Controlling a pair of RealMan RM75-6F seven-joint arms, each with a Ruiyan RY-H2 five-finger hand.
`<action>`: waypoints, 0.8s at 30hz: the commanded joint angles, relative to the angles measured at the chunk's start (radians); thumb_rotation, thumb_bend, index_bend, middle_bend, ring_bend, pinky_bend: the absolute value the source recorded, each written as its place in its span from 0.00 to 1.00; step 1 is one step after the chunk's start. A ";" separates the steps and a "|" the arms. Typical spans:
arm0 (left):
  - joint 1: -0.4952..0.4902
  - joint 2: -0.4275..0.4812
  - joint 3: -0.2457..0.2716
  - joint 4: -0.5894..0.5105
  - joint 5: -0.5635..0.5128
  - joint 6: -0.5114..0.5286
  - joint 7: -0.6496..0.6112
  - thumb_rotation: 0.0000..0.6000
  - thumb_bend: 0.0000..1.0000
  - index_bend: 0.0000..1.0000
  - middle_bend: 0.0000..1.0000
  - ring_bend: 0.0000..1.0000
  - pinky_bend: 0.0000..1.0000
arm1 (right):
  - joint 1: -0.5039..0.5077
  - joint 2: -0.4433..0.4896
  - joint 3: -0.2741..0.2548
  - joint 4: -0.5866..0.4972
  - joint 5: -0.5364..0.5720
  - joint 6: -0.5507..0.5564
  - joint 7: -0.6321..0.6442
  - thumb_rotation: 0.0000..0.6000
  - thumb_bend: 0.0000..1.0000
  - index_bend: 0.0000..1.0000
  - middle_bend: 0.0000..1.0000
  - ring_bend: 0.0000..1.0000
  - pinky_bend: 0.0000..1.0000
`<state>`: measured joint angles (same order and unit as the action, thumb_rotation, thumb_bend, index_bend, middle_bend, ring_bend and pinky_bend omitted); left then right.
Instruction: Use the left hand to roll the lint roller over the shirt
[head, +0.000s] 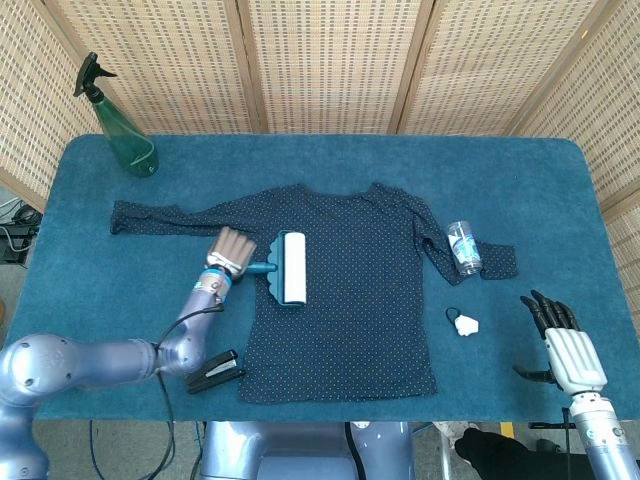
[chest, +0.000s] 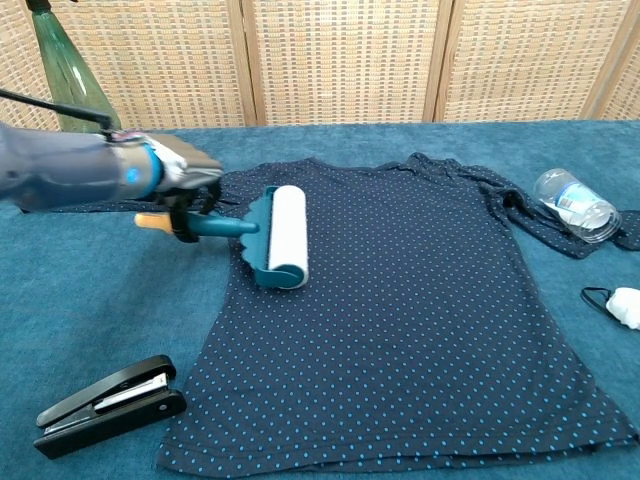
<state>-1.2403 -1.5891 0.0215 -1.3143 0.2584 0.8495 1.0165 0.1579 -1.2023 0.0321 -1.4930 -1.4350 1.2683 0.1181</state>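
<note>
A dark navy dotted shirt (head: 350, 290) (chest: 410, 300) lies flat on the blue table. My left hand (head: 229, 250) (chest: 178, 180) grips the teal handle of the lint roller (head: 288, 267) (chest: 272, 238) at the shirt's left side. Its white roll rests on the cloth near the left armpit. An orange handle end sticks out behind my fingers in the chest view. My right hand (head: 560, 340) hovers open at the table's front right edge, away from the shirt.
A green spray bottle (head: 122, 125) stands at the back left. A black stapler (head: 214, 372) (chest: 108, 392) lies front left. A clear plastic bottle (head: 463, 247) (chest: 572, 203) rests on the right sleeve, with a small white object (head: 464, 322) (chest: 626, 305) near it.
</note>
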 joint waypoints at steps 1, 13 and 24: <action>0.044 0.046 0.025 -0.032 0.049 0.007 -0.046 1.00 0.44 0.83 0.84 0.70 0.64 | 0.000 -0.003 -0.004 -0.006 -0.006 0.004 -0.011 1.00 0.10 0.00 0.00 0.00 0.00; 0.184 0.141 0.054 -0.081 0.264 0.108 -0.201 1.00 0.40 0.63 0.60 0.54 0.43 | -0.004 -0.014 -0.025 -0.043 -0.049 0.028 -0.071 1.00 0.10 0.00 0.00 0.00 0.00; 0.297 0.200 0.054 -0.124 0.397 0.128 -0.348 1.00 0.23 0.02 0.00 0.00 0.00 | -0.009 -0.014 -0.031 -0.056 -0.072 0.053 -0.091 1.00 0.10 0.00 0.00 0.00 0.00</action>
<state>-0.9772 -1.4065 0.0762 -1.4242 0.6081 0.9651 0.7115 0.1490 -1.2159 0.0012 -1.5491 -1.5064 1.3211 0.0268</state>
